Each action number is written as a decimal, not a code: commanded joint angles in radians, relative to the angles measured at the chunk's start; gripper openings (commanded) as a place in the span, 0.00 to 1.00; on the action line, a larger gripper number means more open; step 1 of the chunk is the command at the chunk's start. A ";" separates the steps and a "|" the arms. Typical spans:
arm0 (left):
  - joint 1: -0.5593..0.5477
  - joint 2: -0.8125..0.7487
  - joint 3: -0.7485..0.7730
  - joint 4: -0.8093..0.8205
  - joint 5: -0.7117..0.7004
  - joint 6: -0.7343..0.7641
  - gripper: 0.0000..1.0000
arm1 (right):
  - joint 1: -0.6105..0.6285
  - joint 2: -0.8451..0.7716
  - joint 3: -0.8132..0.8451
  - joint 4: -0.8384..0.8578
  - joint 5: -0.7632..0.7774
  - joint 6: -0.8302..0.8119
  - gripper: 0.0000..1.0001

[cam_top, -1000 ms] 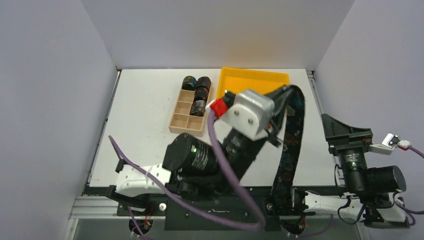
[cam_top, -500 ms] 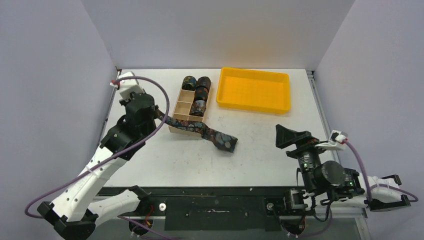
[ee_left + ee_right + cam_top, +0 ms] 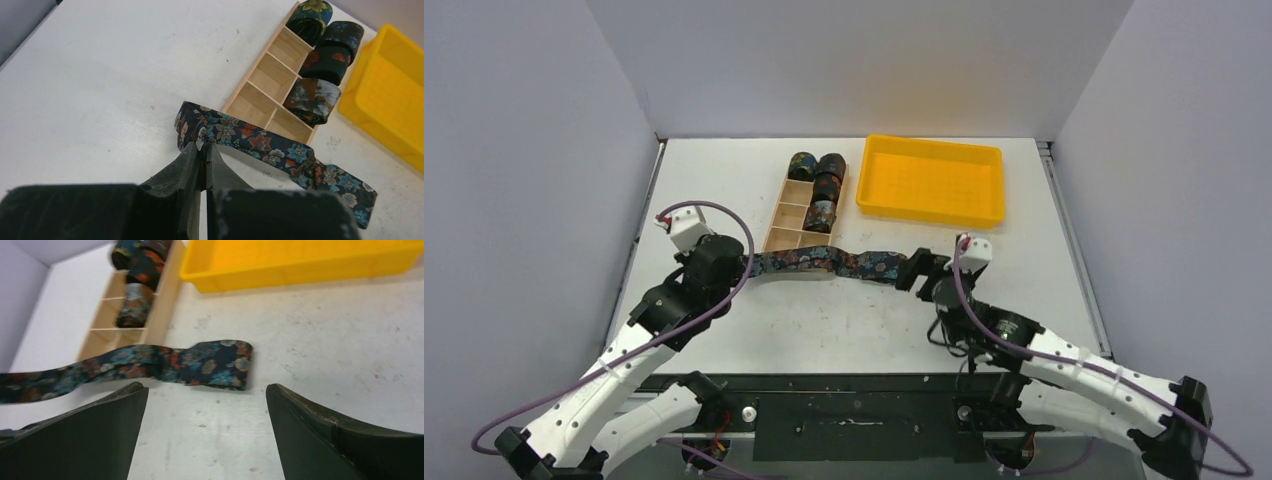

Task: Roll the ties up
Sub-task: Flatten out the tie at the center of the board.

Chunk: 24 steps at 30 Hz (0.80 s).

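**Desk**: white top, walled at the left, the right and the top of the overhead frame. Bare surface shows on the left side and across the lower centre, between the two arms.

**Wooden box**: upper centre, long axis running up the frame. Rolled ties sit in its upper compartments, mostly in the right-hand column.

**Yellow tray**: just right of the box, not touching it. Its ribbed floor shows plain yellow.

**Unrolled tie**: centre of the frame, stretched left to right as a flat strip. It crosses the lower end of the box; contact with the box cannot be told. Its right end lies flat on the desk, below the tray's lower left corner.

**Left jaws**: at the left of centre, pressed together on the folded left end of the unrolled tie.

**Right jaws**: at the right of centre, spread wide and holding nothing. They face the tie's right end, which lies ahead of the gap, apart from both fingers.

**In the way**: the box and the tray stand close above the strip.
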 commanded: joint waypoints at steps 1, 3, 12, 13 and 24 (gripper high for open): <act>0.000 -0.086 0.010 -0.046 0.046 -0.059 0.00 | -0.406 0.103 -0.097 0.178 -0.630 0.026 0.93; -0.001 -0.113 -0.013 -0.056 0.067 -0.064 0.00 | -0.462 0.191 -0.090 0.195 -0.629 -0.015 0.92; -0.001 -0.185 -0.119 -0.050 0.154 -0.087 0.00 | -0.325 0.598 0.109 0.178 -0.433 -0.182 0.90; -0.001 -0.197 -0.129 -0.053 0.157 -0.091 0.00 | -0.297 0.632 0.134 0.166 -0.402 -0.197 0.90; 0.001 -0.273 -0.205 -0.052 0.212 -0.110 0.00 | -0.217 0.976 0.375 0.082 -0.252 -0.299 0.93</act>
